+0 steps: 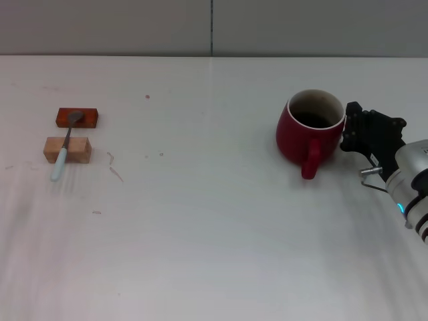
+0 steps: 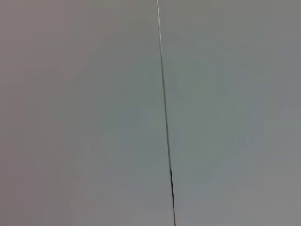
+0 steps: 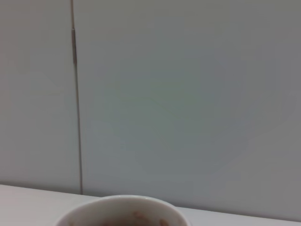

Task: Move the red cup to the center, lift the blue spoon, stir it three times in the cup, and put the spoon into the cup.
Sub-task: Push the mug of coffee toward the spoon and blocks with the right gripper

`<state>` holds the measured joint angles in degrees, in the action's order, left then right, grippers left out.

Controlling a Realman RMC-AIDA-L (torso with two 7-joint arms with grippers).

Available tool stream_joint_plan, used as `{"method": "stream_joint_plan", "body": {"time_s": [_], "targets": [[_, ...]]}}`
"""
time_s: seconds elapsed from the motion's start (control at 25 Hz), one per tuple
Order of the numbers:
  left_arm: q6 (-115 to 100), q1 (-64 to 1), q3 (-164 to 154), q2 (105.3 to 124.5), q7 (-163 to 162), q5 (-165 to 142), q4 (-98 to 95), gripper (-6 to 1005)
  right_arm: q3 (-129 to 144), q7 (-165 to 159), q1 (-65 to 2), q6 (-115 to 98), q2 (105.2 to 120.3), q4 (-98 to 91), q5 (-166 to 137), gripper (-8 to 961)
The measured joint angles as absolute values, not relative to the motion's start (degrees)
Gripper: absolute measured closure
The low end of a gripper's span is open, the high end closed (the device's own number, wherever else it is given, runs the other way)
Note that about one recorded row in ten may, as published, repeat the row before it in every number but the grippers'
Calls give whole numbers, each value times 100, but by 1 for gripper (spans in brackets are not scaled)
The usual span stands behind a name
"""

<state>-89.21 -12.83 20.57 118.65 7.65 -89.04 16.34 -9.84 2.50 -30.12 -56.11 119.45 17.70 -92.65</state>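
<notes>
The red cup [image 1: 309, 130] stands upright on the right side of the white table, its handle towards me and its dark inside showing. Its white rim also shows at the edge of the right wrist view [image 3: 122, 207]. My right gripper [image 1: 349, 128] is right against the cup's right side, at rim height. The blue spoon [image 1: 65, 154] lies at the far left, resting across two wooden blocks, with its bowl on the red-brown block [image 1: 87, 119] and its pale handle over the light block [image 1: 79, 150]. My left gripper is out of view.
The white tabletop [image 1: 200, 200] stretches between the cup and the blocks, with a few small marks. A grey wall with a vertical seam [image 1: 212, 27] stands behind the table. The left wrist view shows only that wall [image 2: 94, 117].
</notes>
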Motion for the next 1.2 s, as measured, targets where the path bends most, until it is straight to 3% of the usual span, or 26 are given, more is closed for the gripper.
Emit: {"method": "stream_joint_plan", "body": {"time_s": [1.2], "targets": [[-8921, -1253, 2057, 11865, 765, -8903, 1634, 209, -1005, 246, -3420, -5171, 11950, 2327, -10024, 954]]}}
